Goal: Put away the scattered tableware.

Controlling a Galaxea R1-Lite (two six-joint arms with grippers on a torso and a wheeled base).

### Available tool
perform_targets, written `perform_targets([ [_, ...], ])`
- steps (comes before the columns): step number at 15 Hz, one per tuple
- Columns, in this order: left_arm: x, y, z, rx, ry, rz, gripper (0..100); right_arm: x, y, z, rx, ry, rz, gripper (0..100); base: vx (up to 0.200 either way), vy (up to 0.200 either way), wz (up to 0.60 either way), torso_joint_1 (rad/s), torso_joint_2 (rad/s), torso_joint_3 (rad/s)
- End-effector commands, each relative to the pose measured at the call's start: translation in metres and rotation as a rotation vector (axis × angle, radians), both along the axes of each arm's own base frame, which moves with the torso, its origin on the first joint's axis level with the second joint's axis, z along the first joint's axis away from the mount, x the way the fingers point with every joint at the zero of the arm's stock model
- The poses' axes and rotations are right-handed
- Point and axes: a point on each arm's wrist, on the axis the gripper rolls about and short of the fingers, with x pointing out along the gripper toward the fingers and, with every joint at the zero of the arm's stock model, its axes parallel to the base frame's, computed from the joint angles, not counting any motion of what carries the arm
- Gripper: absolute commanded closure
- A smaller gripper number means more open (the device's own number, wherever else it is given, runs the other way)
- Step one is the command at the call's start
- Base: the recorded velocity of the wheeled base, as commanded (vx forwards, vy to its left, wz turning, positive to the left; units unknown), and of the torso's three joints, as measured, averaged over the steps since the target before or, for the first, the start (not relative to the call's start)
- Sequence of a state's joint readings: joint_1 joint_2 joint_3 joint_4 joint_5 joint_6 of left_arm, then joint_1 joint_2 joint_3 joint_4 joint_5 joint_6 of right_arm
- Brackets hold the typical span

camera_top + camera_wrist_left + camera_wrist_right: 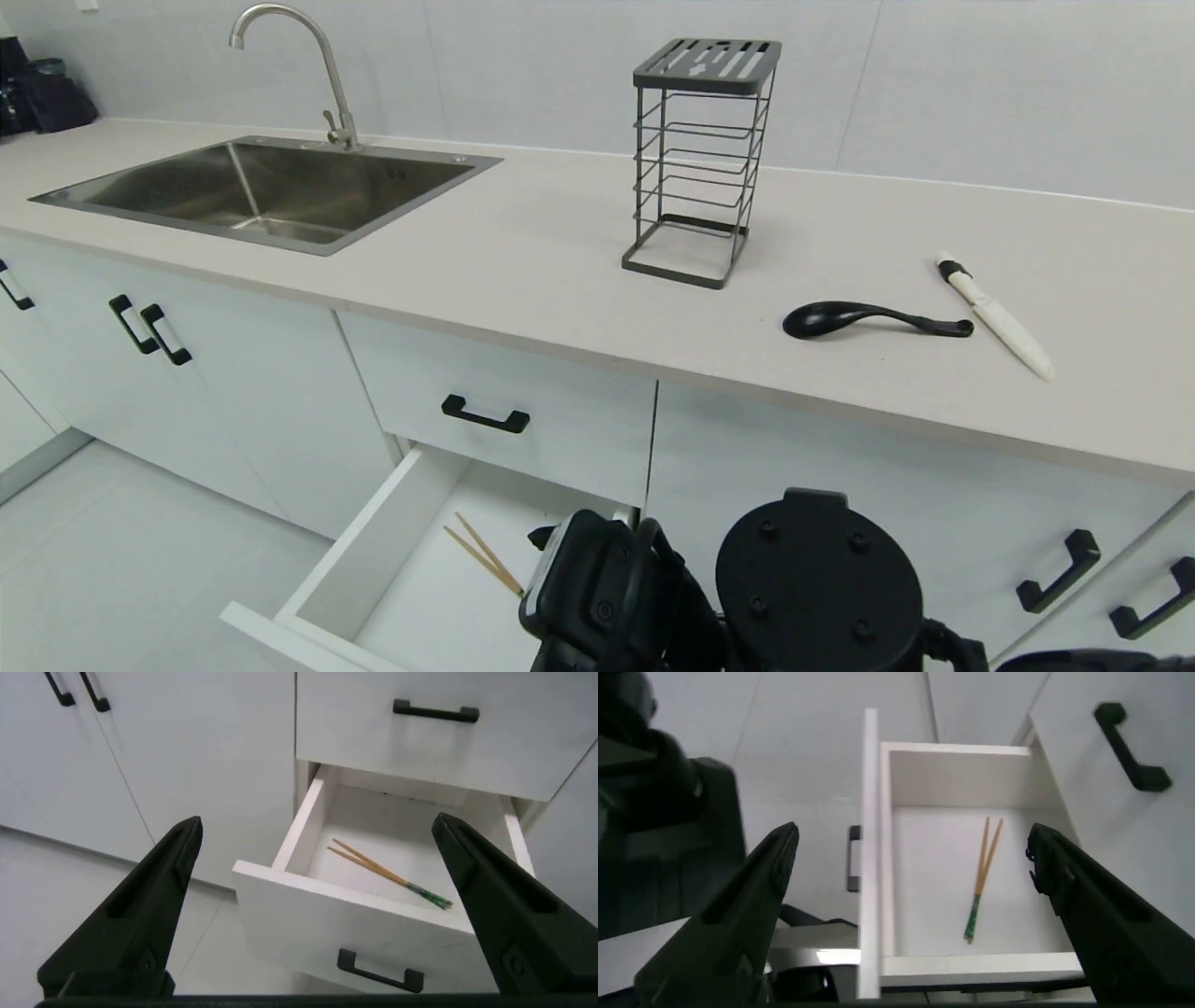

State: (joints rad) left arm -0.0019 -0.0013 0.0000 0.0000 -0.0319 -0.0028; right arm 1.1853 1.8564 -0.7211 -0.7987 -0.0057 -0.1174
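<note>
A pair of wooden chopsticks (pixel 483 553) with green tips lies on the floor of an open white drawer (pixel 373 532) below the pale countertop (pixel 560 252); the two sticks sit side by side, nearly touching at the green end and fanning slightly at the other.

Up on the countertop a black spoon (pixel 873 319) rests with its bowl toward a dark wire rack (pixel 700 163) and its curved handle ending just beside a white knife (pixel 994 315); the knife, ringed by a black band near its far end, lies at an angle near the counter's front edge.

The rack stands upright, well apart from a steel sink (pixel 271 187) and its tall faucet (pixel 299 65).

The left gripper (pixel 316 826) is held in front of the drawer (pixel 374 924) with its fingers (pixel 149 915) spread wide and holding nothing, the chopsticks (pixel 388 875) lying between them in its wrist view.

The right gripper (pixel 913 833) is likewise spread and empty over the drawer (pixel 870 859), the chopsticks (pixel 982 877) on the drawer floor beneath it.
</note>
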Motion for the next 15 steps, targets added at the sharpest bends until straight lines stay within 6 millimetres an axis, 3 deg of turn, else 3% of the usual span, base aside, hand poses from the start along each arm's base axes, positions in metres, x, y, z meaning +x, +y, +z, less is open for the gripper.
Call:
perform_targets([
  [1, 0.0001, 0.0, 0.0, 0.0, 0.001, 0.0, 0, -0.0002, 0.0011, -0.0017, -0.005, 0.001, 0.002, 0, 0.0, 0.0, 0.0, 0.246, -0.47, -0.212],
  [5, 0.0001, 0.0, 0.0, 0.0, 0.001, 0.0, 0, 0.0029, 0.0024, -0.0045, -0.013, 0.007, -0.003, 0, 0.0, 0.0, 0.0, 0.134, -0.48, -0.215],
  [15, 0.0001, 0.0, 0.0, 0.0, 0.001, 0.0, 0, 0.0073, 0.0011, -0.0089, -0.033, 0.016, -0.017, 0, 0.0, 0.0, 0.0, 0.319, -0.5, -0.243],
])
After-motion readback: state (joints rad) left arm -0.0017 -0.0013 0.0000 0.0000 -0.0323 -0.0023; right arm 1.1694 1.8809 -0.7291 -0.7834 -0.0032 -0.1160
